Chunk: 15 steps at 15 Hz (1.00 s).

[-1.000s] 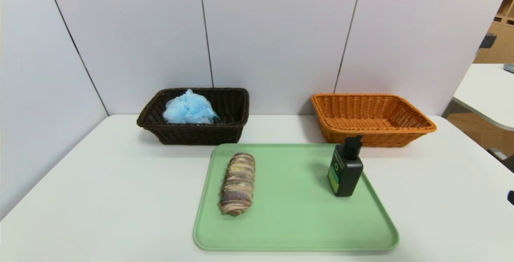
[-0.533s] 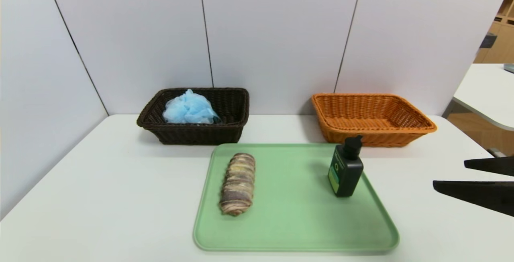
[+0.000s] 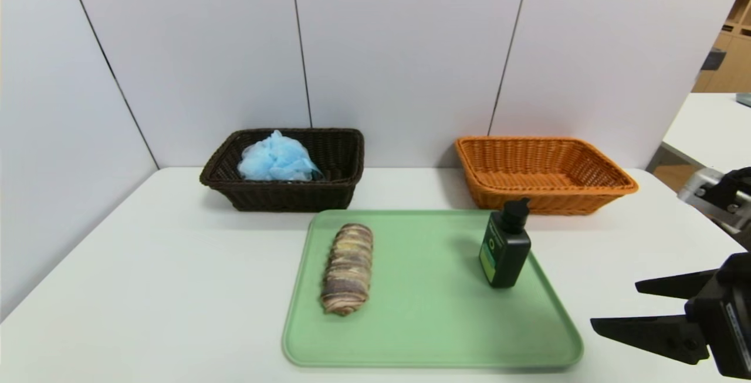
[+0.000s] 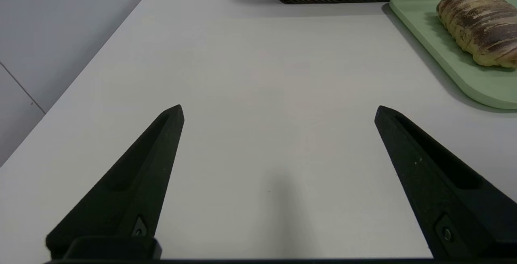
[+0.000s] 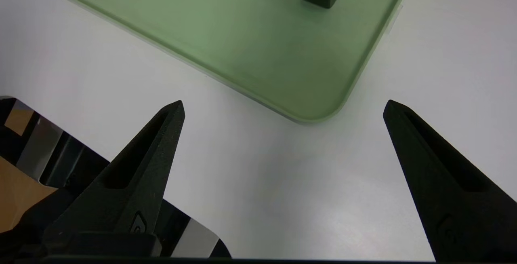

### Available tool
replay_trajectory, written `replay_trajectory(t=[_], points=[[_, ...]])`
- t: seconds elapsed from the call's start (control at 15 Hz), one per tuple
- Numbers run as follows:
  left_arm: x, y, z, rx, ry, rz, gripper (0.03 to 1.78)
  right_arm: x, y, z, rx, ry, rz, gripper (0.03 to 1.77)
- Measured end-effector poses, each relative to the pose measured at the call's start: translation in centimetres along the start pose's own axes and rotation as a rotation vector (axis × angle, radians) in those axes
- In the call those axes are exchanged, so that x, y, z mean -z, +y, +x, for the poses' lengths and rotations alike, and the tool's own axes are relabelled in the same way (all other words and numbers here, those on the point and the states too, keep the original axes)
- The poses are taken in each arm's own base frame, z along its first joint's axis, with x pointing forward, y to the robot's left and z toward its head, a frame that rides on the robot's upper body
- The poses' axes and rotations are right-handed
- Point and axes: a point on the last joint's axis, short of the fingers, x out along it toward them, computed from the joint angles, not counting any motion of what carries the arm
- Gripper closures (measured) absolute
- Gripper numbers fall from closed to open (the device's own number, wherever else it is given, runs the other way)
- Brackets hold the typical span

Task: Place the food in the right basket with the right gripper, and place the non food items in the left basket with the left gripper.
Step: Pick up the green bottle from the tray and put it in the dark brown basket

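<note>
The marbled bread roll [image 3: 347, 268] lies on the left part of a green tray [image 3: 434, 336]; the left wrist view shows the roll [image 4: 480, 9] too. A black pump bottle with a green label [image 3: 504, 245] stands upright near the tray's far right edge. The light-blue bath pouf [image 3: 276, 158] rests inside the dark brown left basket [image 3: 340, 189]. The orange right basket [image 3: 610, 186] holds nothing. My right gripper [image 3: 615, 304] hovers open over the table, right of the tray's near corner [image 5: 311, 114]. My left gripper [image 4: 278, 110] is open over bare table, left of the tray, outside the head view.
White wall panels close off the back and left of the white table [image 3: 146, 289]. The table's near right corner [image 5: 202, 235] shows beside my right gripper. A second white table [image 3: 710, 136] stands further right.
My right gripper has come in from the right edge of the head view and moved nearer and lower toward the tray's near right corner. Nothing else has moved.
</note>
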Motion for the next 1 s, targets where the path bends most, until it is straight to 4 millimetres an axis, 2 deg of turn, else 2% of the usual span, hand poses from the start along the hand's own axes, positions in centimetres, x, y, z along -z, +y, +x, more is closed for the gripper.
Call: replay_trajectory(t=[0.27,0.6,0.73,1.0], points=[[0.0,0.0,0.0,0.000,0.000,0.000,0.12,0.0,0.4,1.4,-0.029,0.015,-0.028,0.10],[0.0,0.0,0.0,0.000,0.000,0.000,0.12,0.7,-0.2,5.1,-0.033,-0.129,-0.071,0.10],[0.0,0.0,0.0,0.000,0.000,0.000,0.12,0.5,-0.6,6.6,0.013,-0.186,-0.071,0.10],[0.0,0.0,0.0,0.000,0.000,0.000,0.12,-0.2,-1.6,9.3,0.218,-0.231,-0.042,0.10]])
